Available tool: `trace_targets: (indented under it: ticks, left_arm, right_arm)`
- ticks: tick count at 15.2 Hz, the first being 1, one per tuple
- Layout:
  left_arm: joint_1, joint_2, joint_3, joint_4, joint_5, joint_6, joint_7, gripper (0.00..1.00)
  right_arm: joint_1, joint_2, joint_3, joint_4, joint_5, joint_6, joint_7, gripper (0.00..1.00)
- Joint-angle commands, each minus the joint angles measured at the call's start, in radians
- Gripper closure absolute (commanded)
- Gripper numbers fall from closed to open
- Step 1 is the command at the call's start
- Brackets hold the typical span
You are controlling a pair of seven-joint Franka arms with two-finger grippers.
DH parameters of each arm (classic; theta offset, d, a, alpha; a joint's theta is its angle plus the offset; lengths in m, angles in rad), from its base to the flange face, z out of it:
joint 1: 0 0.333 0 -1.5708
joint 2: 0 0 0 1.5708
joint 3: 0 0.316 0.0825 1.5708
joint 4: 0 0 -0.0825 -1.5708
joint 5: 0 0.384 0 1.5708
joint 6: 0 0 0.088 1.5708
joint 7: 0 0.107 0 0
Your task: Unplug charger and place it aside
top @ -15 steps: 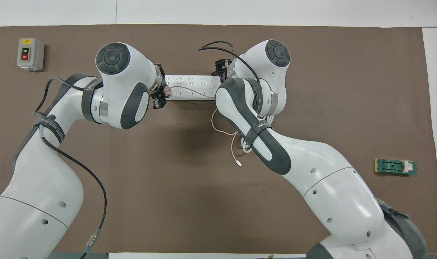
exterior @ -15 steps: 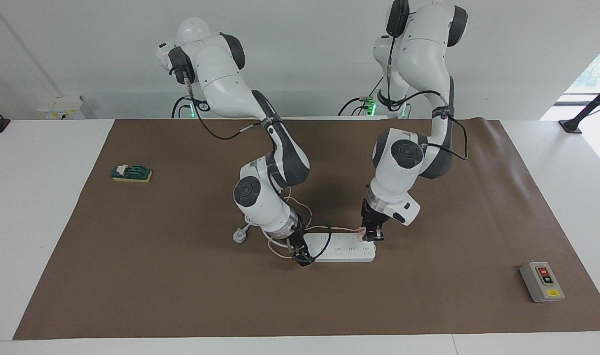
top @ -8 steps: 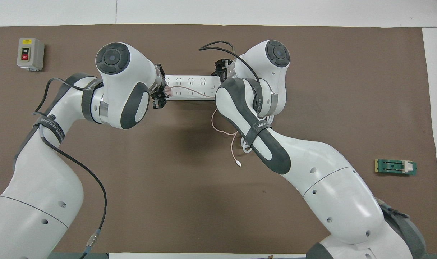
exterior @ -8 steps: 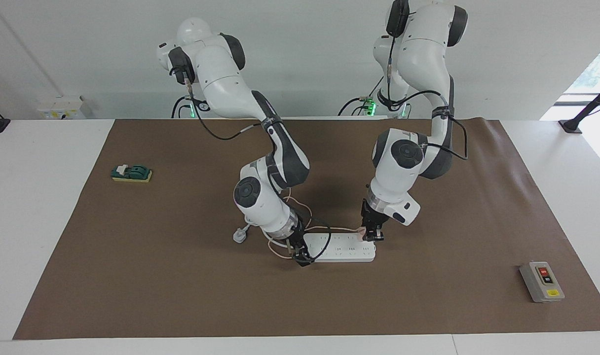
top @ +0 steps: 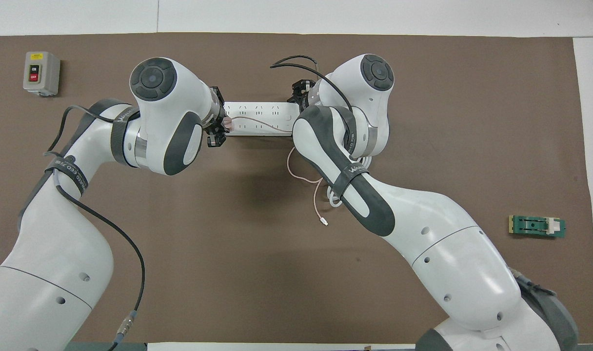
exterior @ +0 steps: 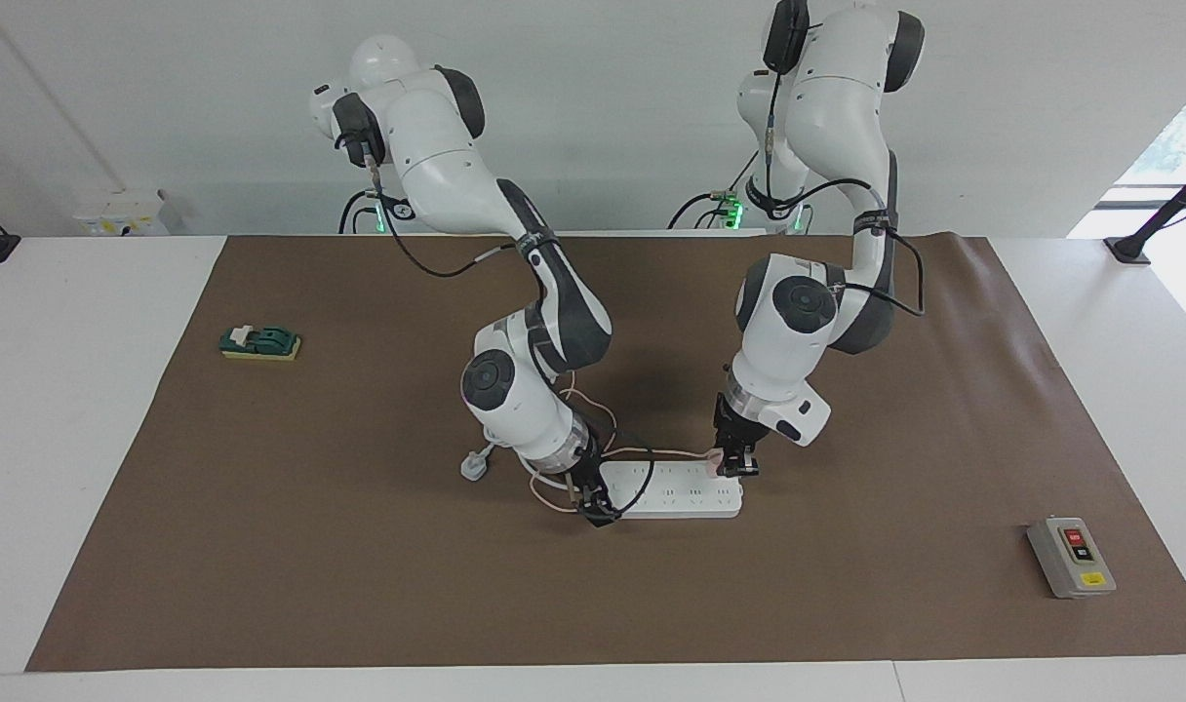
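Fingers of the left gripper [exterior: 736,471] stay clamped on the charger [exterior: 718,460], still seated in the power strip [exterior: 673,488]; nothing has shifted, so the pull is yet to come. Right gripper [exterior: 593,505] presses the strip's other end; its fingers cannot be judged. Brown mat [exterior: 359,546], white wall above.
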Motion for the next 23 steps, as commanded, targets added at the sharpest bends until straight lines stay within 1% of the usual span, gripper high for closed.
trace_targets:
  ticks: [1,4,7,13,15,20,23]
  left_arm:
    - [-0.004,0.009,0.013,0.004,0.022,-0.023,0.016,1.0]
    - [0.004,0.011,0.011,0.035,0.039,-0.074,0.022,1.0]
    - [0.013,-0.008,0.014,0.046,0.036,-0.118,0.045,1.0]
    - [0.097,-0.078,0.005,0.075,0.007,-0.257,0.163,1.0]
    - [0.128,-0.112,0.007,0.074,-0.016,-0.278,0.198,1.0]
    - [0.188,-0.158,0.007,0.075,-0.035,-0.376,0.331,1.0]
    - [0.254,-0.201,0.014,0.074,-0.036,-0.495,0.542,1.0]
  right_arm:
    - [0.006,0.015,0.005,0.0,0.019,-0.008,-0.014,0.07]
    - [0.007,0.015,0.005,0.0,0.019,-0.008,-0.014,0.07]
    - [0.006,0.015,0.005,-0.002,0.018,-0.008,-0.014,0.06]
    - [0.006,0.014,0.005,-0.002,0.018,-0.006,-0.014,0.06]
    - [0.006,0.014,0.005,-0.006,0.018,-0.006,-0.014,0.06]
    - [0.006,0.014,0.005,-0.006,0.018,-0.004,-0.014,0.06]
    - [0.006,0.012,0.005,-0.006,0.018,-0.004,-0.014,0.06]
